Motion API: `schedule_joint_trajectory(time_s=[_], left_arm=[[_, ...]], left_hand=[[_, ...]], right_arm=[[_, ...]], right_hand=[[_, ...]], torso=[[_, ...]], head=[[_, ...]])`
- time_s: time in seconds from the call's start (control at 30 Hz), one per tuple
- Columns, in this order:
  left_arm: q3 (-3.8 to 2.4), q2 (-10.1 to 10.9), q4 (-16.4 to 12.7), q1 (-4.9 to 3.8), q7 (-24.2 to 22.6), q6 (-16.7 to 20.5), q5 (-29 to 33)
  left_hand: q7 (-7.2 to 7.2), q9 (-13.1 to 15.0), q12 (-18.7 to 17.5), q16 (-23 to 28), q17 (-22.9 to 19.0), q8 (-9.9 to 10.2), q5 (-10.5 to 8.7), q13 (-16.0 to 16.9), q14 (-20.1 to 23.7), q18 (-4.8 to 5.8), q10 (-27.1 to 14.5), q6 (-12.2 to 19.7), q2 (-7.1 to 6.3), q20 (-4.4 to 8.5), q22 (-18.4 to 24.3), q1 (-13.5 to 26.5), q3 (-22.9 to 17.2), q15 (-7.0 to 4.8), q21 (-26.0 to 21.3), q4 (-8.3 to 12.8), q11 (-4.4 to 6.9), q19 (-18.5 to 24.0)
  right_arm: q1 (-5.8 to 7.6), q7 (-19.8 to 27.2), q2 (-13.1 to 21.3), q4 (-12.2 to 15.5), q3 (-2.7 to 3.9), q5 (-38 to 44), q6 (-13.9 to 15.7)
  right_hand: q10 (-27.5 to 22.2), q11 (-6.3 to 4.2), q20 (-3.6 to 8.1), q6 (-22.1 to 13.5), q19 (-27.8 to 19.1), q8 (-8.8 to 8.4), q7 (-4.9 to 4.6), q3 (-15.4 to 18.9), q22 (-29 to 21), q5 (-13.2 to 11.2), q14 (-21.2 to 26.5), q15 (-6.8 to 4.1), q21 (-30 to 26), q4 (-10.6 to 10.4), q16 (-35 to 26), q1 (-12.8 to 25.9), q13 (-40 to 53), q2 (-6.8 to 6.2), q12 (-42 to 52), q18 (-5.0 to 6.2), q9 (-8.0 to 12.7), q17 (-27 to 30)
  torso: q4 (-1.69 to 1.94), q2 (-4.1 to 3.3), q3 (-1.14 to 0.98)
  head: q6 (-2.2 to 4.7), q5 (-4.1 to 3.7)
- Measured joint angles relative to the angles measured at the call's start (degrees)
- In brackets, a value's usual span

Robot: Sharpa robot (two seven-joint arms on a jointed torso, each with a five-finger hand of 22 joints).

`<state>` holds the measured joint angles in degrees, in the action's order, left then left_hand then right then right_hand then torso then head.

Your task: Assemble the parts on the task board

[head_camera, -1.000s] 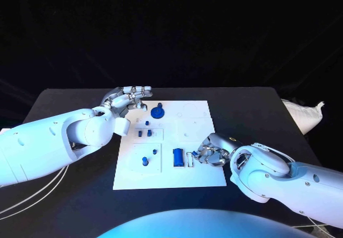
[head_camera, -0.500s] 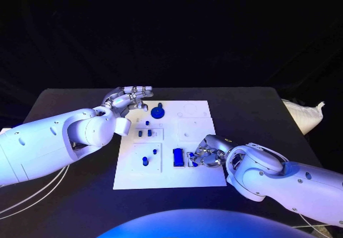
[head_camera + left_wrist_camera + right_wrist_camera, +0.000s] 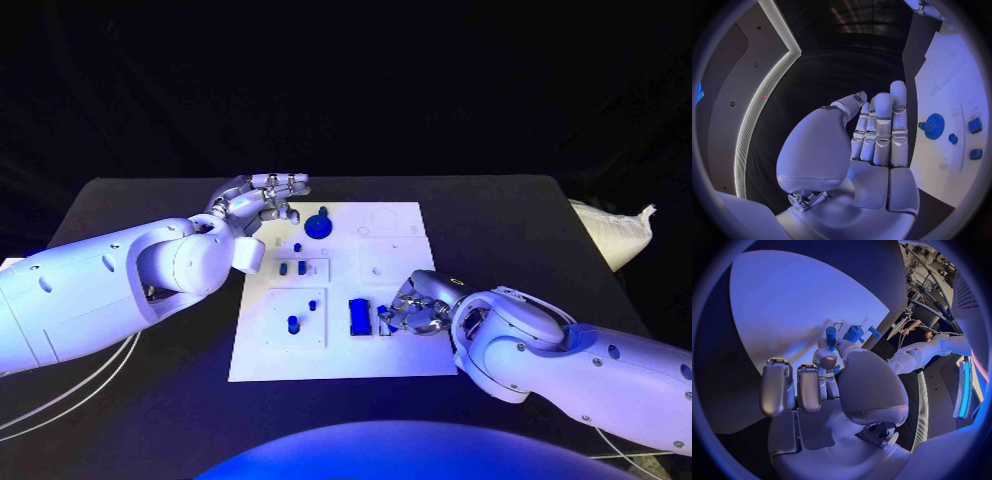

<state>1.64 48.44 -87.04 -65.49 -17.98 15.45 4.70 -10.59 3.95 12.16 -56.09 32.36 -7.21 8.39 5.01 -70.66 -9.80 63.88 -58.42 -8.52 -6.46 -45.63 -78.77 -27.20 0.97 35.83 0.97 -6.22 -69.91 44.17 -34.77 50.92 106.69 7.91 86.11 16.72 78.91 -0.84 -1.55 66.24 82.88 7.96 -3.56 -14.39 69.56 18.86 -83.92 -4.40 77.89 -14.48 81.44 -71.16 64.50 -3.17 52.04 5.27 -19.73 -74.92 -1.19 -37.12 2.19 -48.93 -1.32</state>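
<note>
Head view has the white task board (image 3: 397, 362) sitting in the middle of the black table (image 3: 534, 215), with the blue parts scattered across it. Up near the far left corner of the board there's a round blue gear-looking part (image 3: 317, 227), and it turns up in the left wrist view too (image 3: 934, 125). Closer in, on the left half of the board, a pair of small blue pieces (image 3: 293, 268) sit side by side. A tall blue block (image 3: 358, 316) stands near the middle of the board's near half.

The left hand (image 3: 261, 200) is just off the board's far left corner, near the gear but not touching it. From its wrist camera the fingers (image 3: 881, 131) are stretched out straight and pressed together side by side, nothing in them.

The right hand (image 3: 415, 305) is up above the board just to the right of the tall block, fingers curled in. Its wrist view shows the fingertips (image 3: 825, 358) bunched around a small blue peg (image 3: 831, 334) that sticks up out of them, so it looks pinched on that piece. Another little blue part (image 3: 854, 333) sits just beyond the peg.
</note>
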Motion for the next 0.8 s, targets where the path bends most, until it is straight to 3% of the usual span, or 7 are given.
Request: schedule_joint_trajectory(time_s=[0.23,0.33,0.5,0.63,0.8], left_arm=[[0.0,-0.01,0.01,0.0,0.04,-0.06,-0.01],[0.0,-0.01,0.02,0.0,0.07,-0.1,-0.02],[0.0,-0.01,0.03,0.0,0.13,-0.16,-0.03],[0.0,0.01,0.03,0.0,0.19,-0.22,-0.04],[0.0,0.01,0.05,0.0,0.26,-0.29,-0.05]], left_hand=[[0.0,0.0,0.0,0.0,0.0,0.0,0.0,0.0,0.0,0.0,0.0,0.0,0.0,0.0,0.0,0.0,0.0,0.0,0.0,0.0,0.0,0.0],[0.0,0.0,0.0,0.0,0.0,0.0,0.0,0.0,0.0,0.0,0.0,0.0,0.0,0.0,0.0,0.0,0.0,0.0,0.0,0.0,0.0,0.0],[0.0,0.0,0.0,0.0,-0.11,0.0,0.0,0.0,0.19,0.0,0.0,0.0,0.23,0.0,0.07,-0.24,0.0,0.18,0.0,0.0,0.0,0.0],[0.0,0.0,0.0,0.0,-0.11,0.0,0.0,0.0,0.19,0.0,0.0,0.0,0.23,0.0,0.07,-0.24,0.0,0.19,0.0,0.0,0.0,0.0],[0.0,0.0,0.0,0.0,-0.1,0.0,0.0,-0.01,0.19,0.0,0.0,0.0,0.24,0.0,0.07,-0.24,0.0,0.19,0.0,0.0,0.0,0.0]], right_arm=[[0.01,-0.15,-0.07,0.0,0.02,0.03,-0.16],[0.01,-0.22,-0.1,0.03,0.01,0.04,-0.53],[-0.04,-0.29,-0.08,0.15,-0.05,0.08,-1.28],[-0.05,-0.33,-0.04,0.34,-0.07,0.29,-1.69],[-0.07,-0.34,0.02,0.45,-0.08,1.11,-1.81]], right_hand=[[0.48,-0.17,0.0,0.01,0.0,0.0,0.0,0.25,0.15,0.13,0.0,0.0,0.0,-0.25,0.03,0.67,0.88,-0.08,1.19,0.0,-0.06,0.0],[0.83,-0.25,0.01,0.35,0.01,0.01,0.35,0.79,0.37,0.13,-0.02,-0.02,0.23,-0.79,0.34,1.65,1.46,-0.01,2.19,-0.89,-0.24,0.01],[1.43,-0.44,0.22,0.86,0.22,0.01,0.44,1.92,0.9,0.59,-0.22,-0.22,0.41,-1.92,0.67,4.18,2.39,0.22,3.33,-0.9,-0.45,0.01],[1.83,-0.42,0.43,1.16,0.43,0.23,0.34,4.52,1.33,4.14,-0.2,-0.24,0.72,-1.98,1.03,7.49,3.05,0.38,3.84,-0.89,-0.6,0.01],[2.15,-0.73,0.62,1.44,0.62,0.23,0.62,6.97,2.04,7.56,-0.01,-0.43,1.11,-2.05,1.52,8.4,3.87,0.4,4.49,-0.89,-0.76,0.01]], torso=[[0.01,0.0,-0.03],[0.0,0.0,-0.03],[-0.01,0.0,-0.04],[-0.03,-0.01,-0.04],[-0.01,-0.01,-0.05]], head=[[0.0,0.07],[-0.06,0.07],[-0.14,0.09],[-0.15,0.15],[-0.19,0.16]])
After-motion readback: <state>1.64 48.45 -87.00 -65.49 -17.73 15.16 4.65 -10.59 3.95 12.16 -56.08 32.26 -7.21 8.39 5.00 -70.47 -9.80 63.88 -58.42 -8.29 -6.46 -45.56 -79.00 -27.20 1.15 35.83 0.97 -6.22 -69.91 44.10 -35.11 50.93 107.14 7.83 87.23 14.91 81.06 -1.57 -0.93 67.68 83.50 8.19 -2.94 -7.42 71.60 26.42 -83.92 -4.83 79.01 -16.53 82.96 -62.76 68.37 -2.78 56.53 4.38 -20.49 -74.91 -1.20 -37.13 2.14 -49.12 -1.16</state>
